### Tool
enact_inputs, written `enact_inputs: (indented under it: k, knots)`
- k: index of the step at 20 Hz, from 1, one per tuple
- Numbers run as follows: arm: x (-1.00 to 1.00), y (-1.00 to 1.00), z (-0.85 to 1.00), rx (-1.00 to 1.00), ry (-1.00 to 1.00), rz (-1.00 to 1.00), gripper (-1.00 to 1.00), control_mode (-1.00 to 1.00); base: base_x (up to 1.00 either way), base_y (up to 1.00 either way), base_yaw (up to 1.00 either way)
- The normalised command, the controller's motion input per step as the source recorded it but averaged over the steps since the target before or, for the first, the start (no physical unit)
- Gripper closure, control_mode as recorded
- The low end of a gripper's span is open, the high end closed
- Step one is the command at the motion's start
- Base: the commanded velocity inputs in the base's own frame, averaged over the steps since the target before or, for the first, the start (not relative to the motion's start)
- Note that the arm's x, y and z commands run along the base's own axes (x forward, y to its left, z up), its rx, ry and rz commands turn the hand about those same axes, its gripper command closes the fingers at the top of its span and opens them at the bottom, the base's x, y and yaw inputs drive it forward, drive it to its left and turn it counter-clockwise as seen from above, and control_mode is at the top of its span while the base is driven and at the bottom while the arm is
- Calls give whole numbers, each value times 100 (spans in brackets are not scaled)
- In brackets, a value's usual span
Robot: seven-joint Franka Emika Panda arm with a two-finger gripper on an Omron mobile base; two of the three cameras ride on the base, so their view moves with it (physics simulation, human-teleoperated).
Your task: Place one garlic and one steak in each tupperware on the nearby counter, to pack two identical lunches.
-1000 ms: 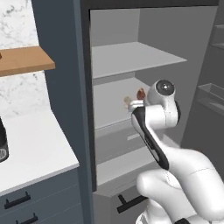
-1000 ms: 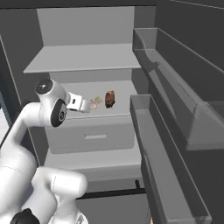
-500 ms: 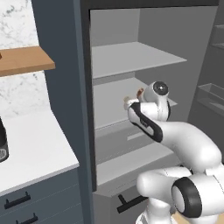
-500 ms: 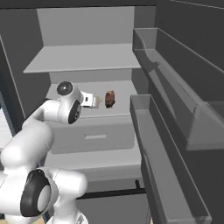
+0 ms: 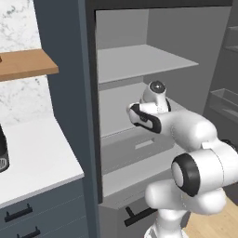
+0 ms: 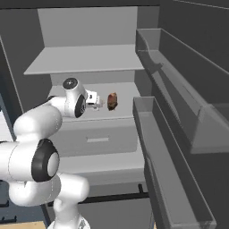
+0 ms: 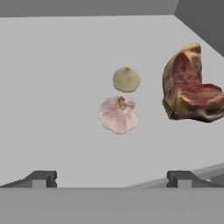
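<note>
On the fridge's middle shelf (image 7: 52, 87) lie two garlic bulbs, a pinkish one (image 7: 118, 114) nearer me and a cream one (image 7: 126, 79) just behind it. A lumpy reddish-brown steak (image 7: 188, 87) rests to their right, also seen as the steak (image 6: 112, 101) in the right base view. My gripper (image 7: 109, 178) is open, its fingertips (image 7: 41, 177) low in the hand view, short of the near garlic and touching nothing. From the right base view the gripper (image 6: 97, 102) hovers just left of the steak. The tupperware is out of view.
An upper shelf (image 6: 85, 60) hangs above the hand and a drawer (image 6: 96, 138) sits below. Door bins (image 6: 179, 116) line the right side. A white counter (image 5: 32, 162) with a black appliance (image 5: 2, 155) lies left of the fridge, under a wooden shelf (image 5: 23, 65).
The arm has stretched further into the fridge, bringing the hand lower and closer to the food on the middle shelf. The jaws have stayed open.
</note>
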Motion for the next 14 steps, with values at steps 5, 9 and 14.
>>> enact_inputs:
  k: [5, 9, 14]
  knots:
    - [28, 4, -31, -2, 4, 0, -100, -100, 0, 0, 0]
    - [20, 0, -38, -2, 0, 0, -100, -100, 0, 0, 0]
    - [36, 0, -25, -1, 0, 0, -100, -100, 0, 0, 0]
